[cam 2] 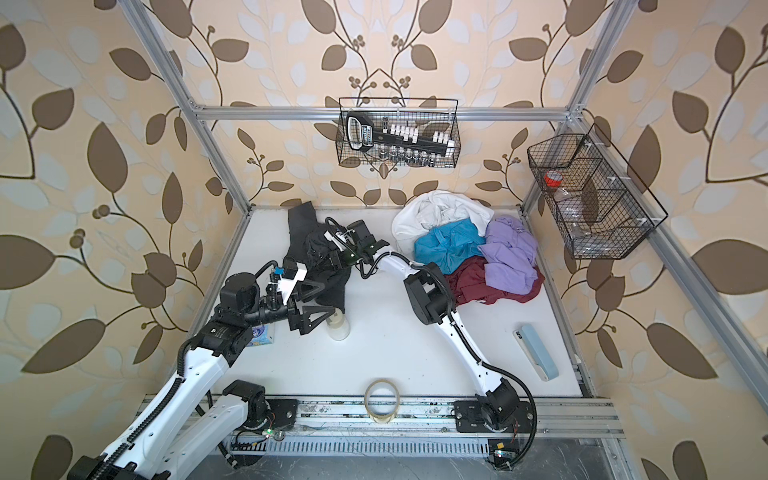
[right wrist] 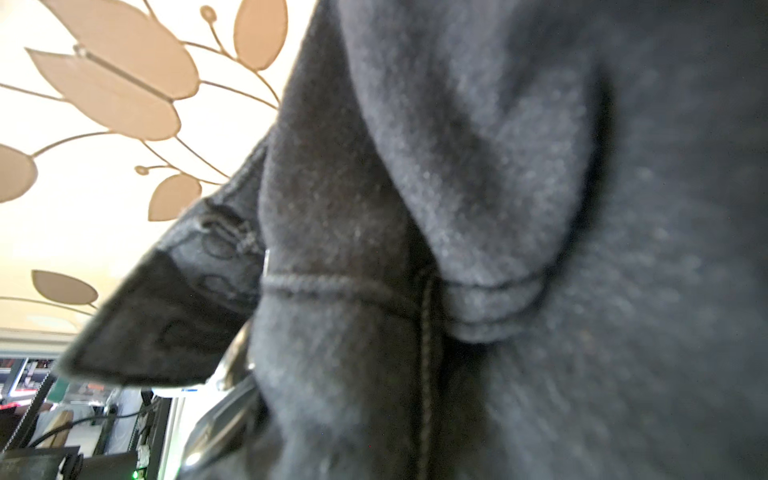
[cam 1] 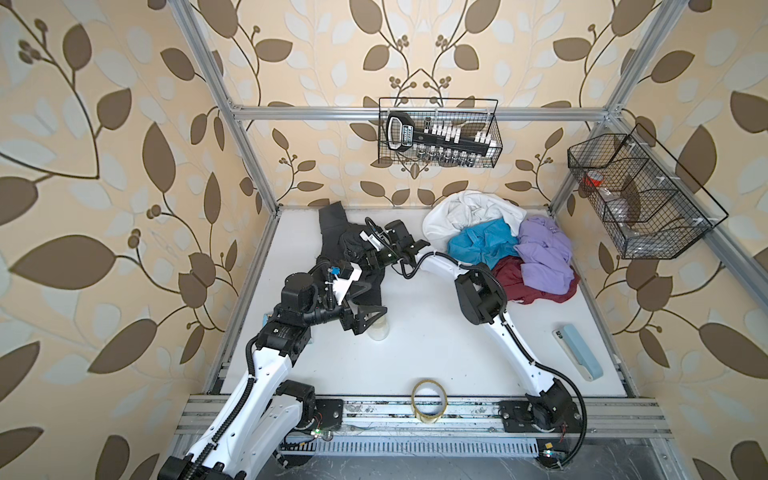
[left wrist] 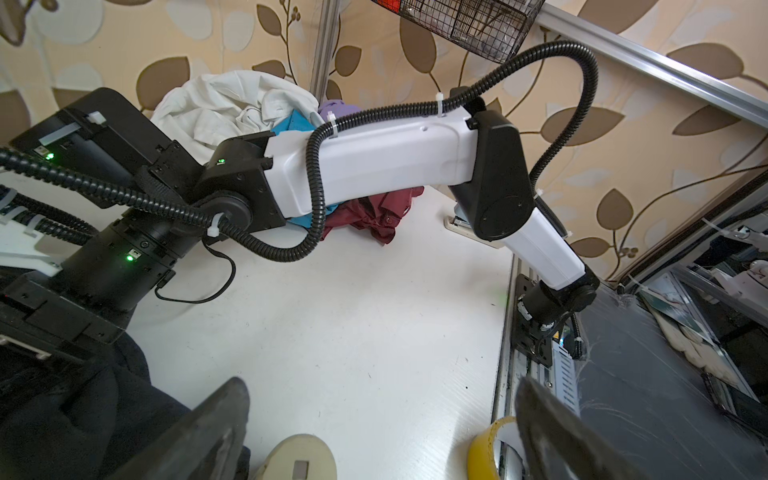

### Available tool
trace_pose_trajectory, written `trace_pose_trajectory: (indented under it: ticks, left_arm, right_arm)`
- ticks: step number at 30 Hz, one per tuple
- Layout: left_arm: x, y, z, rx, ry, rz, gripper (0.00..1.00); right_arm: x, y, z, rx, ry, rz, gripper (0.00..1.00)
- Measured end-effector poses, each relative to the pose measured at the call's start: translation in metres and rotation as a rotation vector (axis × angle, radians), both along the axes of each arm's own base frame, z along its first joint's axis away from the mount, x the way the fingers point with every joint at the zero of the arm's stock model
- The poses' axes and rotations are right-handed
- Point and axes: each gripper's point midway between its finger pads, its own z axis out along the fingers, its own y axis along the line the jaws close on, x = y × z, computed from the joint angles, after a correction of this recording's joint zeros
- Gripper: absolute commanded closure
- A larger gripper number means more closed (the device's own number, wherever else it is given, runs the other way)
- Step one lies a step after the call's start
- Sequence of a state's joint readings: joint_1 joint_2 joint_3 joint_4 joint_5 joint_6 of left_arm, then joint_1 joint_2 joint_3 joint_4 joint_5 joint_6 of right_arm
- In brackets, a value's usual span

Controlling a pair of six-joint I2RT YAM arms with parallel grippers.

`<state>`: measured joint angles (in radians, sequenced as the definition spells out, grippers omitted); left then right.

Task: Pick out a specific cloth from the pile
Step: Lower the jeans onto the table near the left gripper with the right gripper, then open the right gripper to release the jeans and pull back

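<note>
Charcoal-black trousers (cam 1: 332, 224) lie far-left, well apart from the mixed-colour garment pile (cam 1: 503, 245).
We read their long axis as far-to-near. Left gripper (left wrist: 380, 386) gapes empty at the near end; right gripper (cam 1: 349, 247) is buried mid-length, grip unclear.

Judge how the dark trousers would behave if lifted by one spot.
Probably floppy: the dark trousers lie crumpled in folds on the table. Likely heavy for cloth: the right wrist view shows thick, seamed fabric. Its long spread-out ends would probably trail.

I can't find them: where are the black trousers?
In both top views, the black trousers lie back left on the table, away from the pile at right.
</note>
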<state>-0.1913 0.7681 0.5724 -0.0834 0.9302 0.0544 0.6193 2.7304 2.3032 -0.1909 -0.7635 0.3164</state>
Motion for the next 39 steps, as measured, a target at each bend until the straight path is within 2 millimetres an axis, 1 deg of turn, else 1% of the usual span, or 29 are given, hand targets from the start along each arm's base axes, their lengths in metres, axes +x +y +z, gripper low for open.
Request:
trace_pose_trajectory:
  ticks: [1, 3, 5, 7, 8, 9, 10, 13, 18, 22, 24, 28, 30, 33, 36, 39]
  left_arm:
    - [0.000, 0.000, 0.000, 0.000, 0.000, 0.000, 0.01]
    - [0.000, 0.000, 0.000, 0.000, 0.000, 0.000, 0.01]
    - [0.000, 0.000, 0.000, 0.000, 0.000, 0.000, 0.01]
    - [0.000, 0.000, 0.000, 0.000, -0.001, 0.000, 0.01]
    - [0.000, 0.000, 0.001, -0.001, -0.003, 0.000, 0.01]
    - [0.000, 0.000, 0.001, -0.001, -0.005, 0.001, 0.01]
    - [-0.001, 0.000, 0.002, -0.001, -0.007, 0.001, 0.01]
    - [-0.001, 0.000, 0.003, -0.002, -0.012, 0.002, 0.01]
    - [-0.002, 0.001, 0.004, -0.002, -0.021, 0.006, 0.01]
    - [-0.002, 0.001, 0.006, -0.003, -0.029, 0.008, 0.01]
    - [-0.002, 0.002, 0.006, -0.001, -0.031, 0.014, 0.01]
    - [-0.002, 0.002, 0.007, 0.000, -0.036, 0.019, 0.01]
    - [-0.001, 0.003, 0.007, 0.001, -0.036, 0.022, 0.01]
    - [-0.001, 0.003, 0.007, 0.002, -0.035, 0.024, 0.01]
    - [0.001, 0.003, 0.005, 0.008, -0.032, 0.033, 0.01]
    - [0.006, 0.003, 0.000, 0.026, -0.021, 0.061, 0.01]
  right_arm:
    - [-0.001, 0.000, 0.000, 0.001, -0.002, 0.006, 0.47]
    - [-0.003, 0.001, 0.000, 0.002, -0.009, 0.019, 0.36]
    - [-0.005, 0.001, 0.000, 0.002, -0.016, 0.033, 0.23]
    - [-0.008, 0.002, 0.004, 0.004, -0.030, 0.047, 0.13]
    - [-0.011, 0.002, 0.006, -0.001, -0.033, 0.048, 0.05]
    - [-0.012, 0.002, 0.008, -0.006, -0.039, 0.050, 0.02]
    - [-0.015, 0.002, 0.010, -0.014, -0.045, 0.052, 0.00]
    - [-0.018, -0.002, 0.017, -0.047, -0.066, 0.037, 0.00]
    - [-0.016, -0.014, 0.027, -0.119, -0.087, -0.004, 0.00]
    - [-0.015, -0.027, 0.035, -0.185, -0.099, -0.041, 0.00]
    - [-0.017, -0.038, 0.039, -0.221, -0.100, -0.063, 0.01]
    - [-0.023, -0.071, 0.049, -0.312, -0.085, -0.131, 0.00]
    - [-0.027, -0.093, 0.055, -0.351, -0.082, -0.170, 0.00]
    - [-0.041, -0.135, 0.069, -0.404, -0.075, -0.234, 0.01]
    - [-0.053, -0.180, 0.096, -0.429, -0.101, -0.313, 0.01]
    - [-0.062, -0.228, 0.139, -0.412, -0.163, -0.416, 0.00]
